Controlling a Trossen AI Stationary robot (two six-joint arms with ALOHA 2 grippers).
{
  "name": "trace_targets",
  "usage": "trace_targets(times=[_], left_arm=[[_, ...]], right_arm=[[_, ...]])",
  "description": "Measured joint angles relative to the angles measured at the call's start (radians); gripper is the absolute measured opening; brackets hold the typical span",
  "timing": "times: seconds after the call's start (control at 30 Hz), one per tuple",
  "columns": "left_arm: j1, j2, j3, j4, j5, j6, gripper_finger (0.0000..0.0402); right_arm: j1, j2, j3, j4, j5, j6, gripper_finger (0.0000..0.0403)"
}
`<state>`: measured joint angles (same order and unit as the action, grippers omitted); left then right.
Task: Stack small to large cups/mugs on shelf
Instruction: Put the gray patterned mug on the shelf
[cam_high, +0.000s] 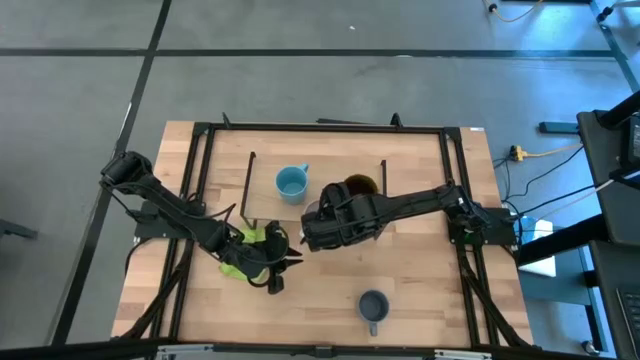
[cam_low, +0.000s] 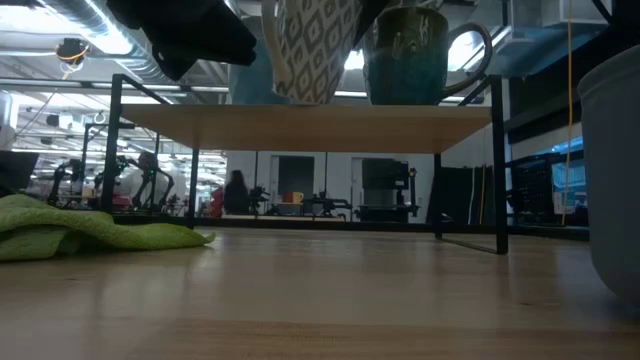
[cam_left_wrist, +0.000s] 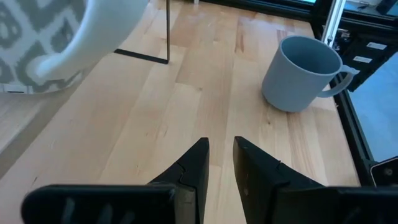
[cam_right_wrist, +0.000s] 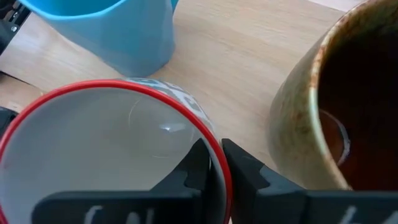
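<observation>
The right gripper (cam_right_wrist: 214, 165) pinches the rim of the white mug (cam_right_wrist: 93, 155) on the shelf (cam_low: 300, 128) between blue mug (cam_high: 290, 184) and brown mug (cam_right_wrist: 336, 93) (placing step), so release comes next, while the left gripper (cam_left_wrist: 219, 163) waits slightly parted near the lime green cloth.

Mugs: one light blue (cam_high: 291, 184); one brown (cam_right_wrist: 336, 106) with speckled ochre outside and dark inside, appearing teal-green from table height; one white (cam_right_wrist: 112, 149) with a red rim and grey diamond pattern; one grey-blue (cam_left_wrist: 301, 73). Shelf (cam_low: 310, 128) was pale wood with black wire ends. Cloth (cam_low: 90, 232) was lime green. Tabletop (cam_high: 420, 270) was light wood planks, framed in black.
</observation>
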<state>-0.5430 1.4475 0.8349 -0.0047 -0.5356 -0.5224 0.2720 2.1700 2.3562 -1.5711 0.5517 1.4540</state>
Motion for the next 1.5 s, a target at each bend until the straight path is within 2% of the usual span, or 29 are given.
trace_targets(times=[0.13,0.27,0.73,0.9,1.17,1.5], left_arm=[[-0.002,-0.007,0.0,0.028,-0.004,0.006,0.0069],[0.004,-0.035,0.0,0.046,-0.054,0.043,0.0069],[0.097,-0.044,0.0,0.077,-0.067,0.09,0.0069],[0.095,-0.044,0.0,0.082,-0.053,0.104,0.0069],[0.078,-0.044,0.0,-0.013,-0.058,0.107,0.0069],[0.077,-0.044,0.0,-0.022,-0.069,0.105,0.0069]], right_arm=[[-0.002,0.0,0.0,0.0,-0.001,-0.008,0.0031],[-0.004,0.0,0.0,0.0,-0.001,-0.017,0.0029],[-0.023,0.0,0.0,0.005,-0.009,-0.024,0.0036],[-0.031,0.0,0.0,0.014,-0.019,-0.036,0.0034],[-0.022,0.0,0.0,0.058,-0.032,-0.04,0.0033],[0.048,0.0,0.0,0.061,-0.029,0.044,0.003]])
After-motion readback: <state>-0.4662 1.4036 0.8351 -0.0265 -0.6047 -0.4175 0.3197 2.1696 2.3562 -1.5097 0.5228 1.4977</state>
